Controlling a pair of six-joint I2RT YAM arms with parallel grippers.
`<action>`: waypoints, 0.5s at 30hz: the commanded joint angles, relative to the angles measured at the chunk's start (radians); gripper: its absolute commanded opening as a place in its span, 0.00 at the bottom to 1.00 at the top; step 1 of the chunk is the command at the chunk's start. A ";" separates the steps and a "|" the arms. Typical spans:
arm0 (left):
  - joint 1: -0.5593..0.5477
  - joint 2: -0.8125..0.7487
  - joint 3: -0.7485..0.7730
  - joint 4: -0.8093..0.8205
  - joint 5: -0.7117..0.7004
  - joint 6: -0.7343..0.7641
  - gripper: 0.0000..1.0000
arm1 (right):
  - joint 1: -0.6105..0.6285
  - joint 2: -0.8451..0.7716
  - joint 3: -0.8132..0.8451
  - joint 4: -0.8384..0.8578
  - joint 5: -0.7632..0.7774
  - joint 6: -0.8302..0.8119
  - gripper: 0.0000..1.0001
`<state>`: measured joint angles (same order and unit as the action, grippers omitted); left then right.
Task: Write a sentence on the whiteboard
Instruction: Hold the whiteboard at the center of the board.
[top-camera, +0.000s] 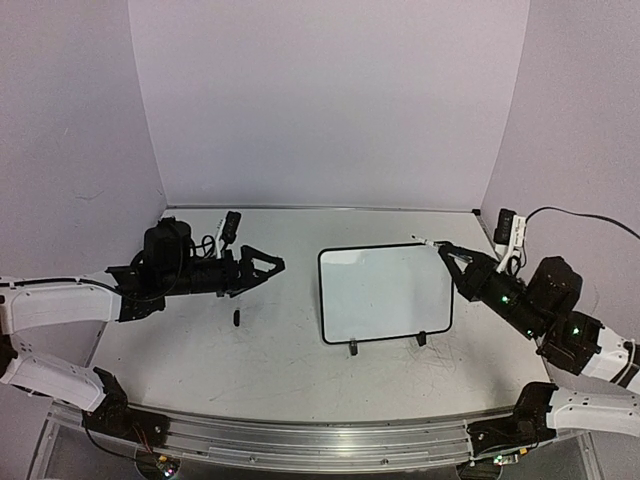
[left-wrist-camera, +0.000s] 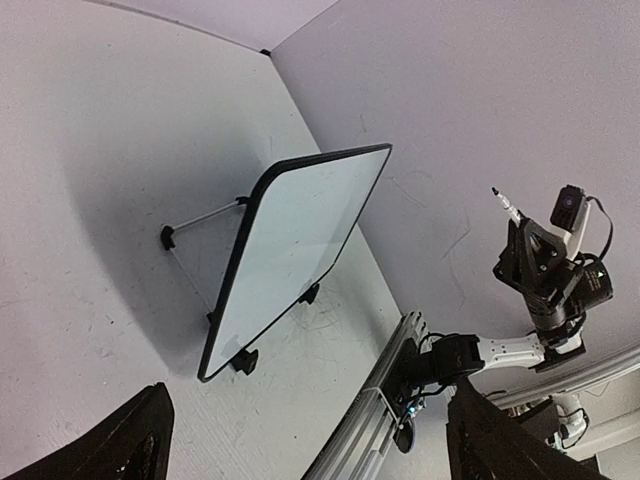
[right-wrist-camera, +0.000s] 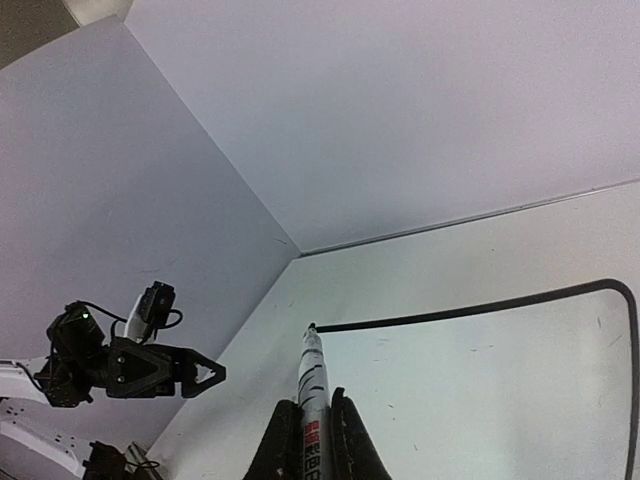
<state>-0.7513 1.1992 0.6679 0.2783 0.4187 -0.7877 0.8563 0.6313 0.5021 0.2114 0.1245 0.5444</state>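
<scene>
The whiteboard (top-camera: 385, 293) stands tilted on two small black feet at the middle of the table, and its face is blank. It also shows in the left wrist view (left-wrist-camera: 300, 250) and the right wrist view (right-wrist-camera: 480, 380). My right gripper (top-camera: 452, 258) is shut on a white marker (top-camera: 428, 243) with its cap off. The tip points toward the board's far left corner, and the left wrist view shows the marker (left-wrist-camera: 505, 207) apart from the board. In the right wrist view the fingers (right-wrist-camera: 345, 440) clamp the marker (right-wrist-camera: 312, 385). My left gripper (top-camera: 272, 265) is open and empty, left of the board.
A small black object (top-camera: 237, 318), perhaps the marker's cap, lies on the table below my left gripper. Purple walls close the table at the back and sides. A metal rail (top-camera: 300, 440) runs along the near edge.
</scene>
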 joint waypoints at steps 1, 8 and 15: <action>0.001 0.000 -0.010 0.022 -0.045 -0.020 0.98 | -0.002 0.034 0.023 -0.142 0.077 -0.032 0.00; 0.001 0.135 0.101 0.019 0.048 0.065 0.95 | -0.001 0.224 0.165 -0.285 0.010 -0.116 0.00; 0.003 0.317 0.368 -0.237 -0.015 0.250 0.89 | 0.017 0.303 0.225 -0.309 -0.072 -0.132 0.00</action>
<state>-0.7518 1.4458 0.8555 0.2018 0.4576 -0.6865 0.8549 0.9237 0.6689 -0.0791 0.1042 0.4397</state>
